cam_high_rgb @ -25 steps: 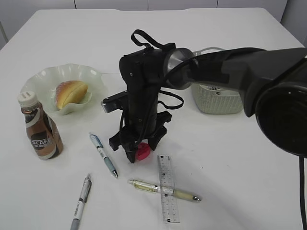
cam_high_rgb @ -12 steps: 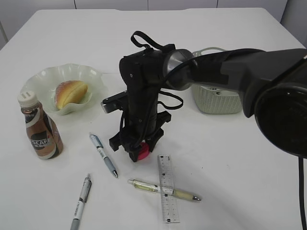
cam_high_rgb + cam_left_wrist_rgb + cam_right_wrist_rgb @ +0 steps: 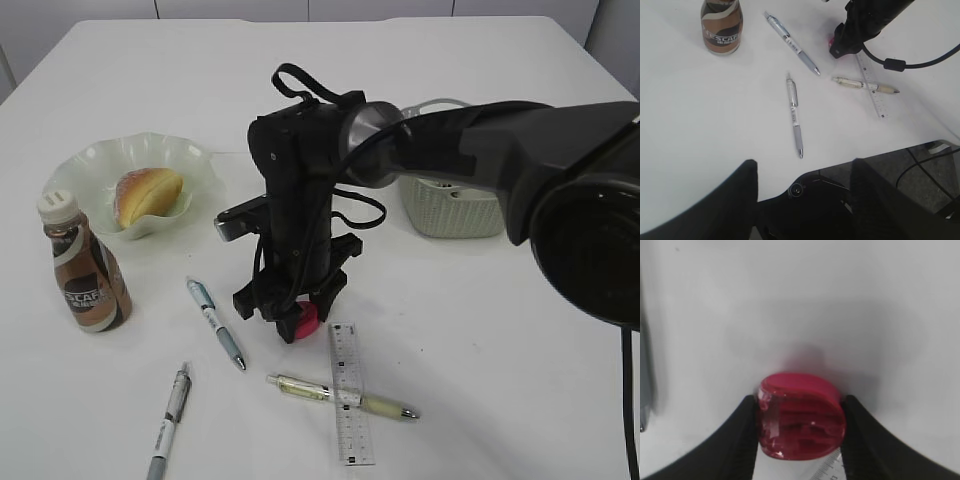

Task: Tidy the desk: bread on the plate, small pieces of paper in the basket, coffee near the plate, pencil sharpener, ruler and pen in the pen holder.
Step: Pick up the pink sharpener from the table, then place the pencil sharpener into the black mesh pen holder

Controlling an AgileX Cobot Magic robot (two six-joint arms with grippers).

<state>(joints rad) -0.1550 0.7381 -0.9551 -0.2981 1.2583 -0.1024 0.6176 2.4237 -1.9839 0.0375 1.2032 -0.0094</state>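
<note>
— So where is the pencil sharpener point(image 3: 801, 423) sitting?
— Mid-worktop point(image 3: 500, 330), just left of the ruler point(image 3: 349, 391); the right gripper point(image 3: 297, 322) is clamping it.
— Advice?
— Lift straight, avoiding the ruler. Left gripper: open and empty.

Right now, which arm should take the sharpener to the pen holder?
Right. Its gripper already has the red pencil sharpener between its fingers; the left gripper is back at the table edge, holding nothing.
</note>
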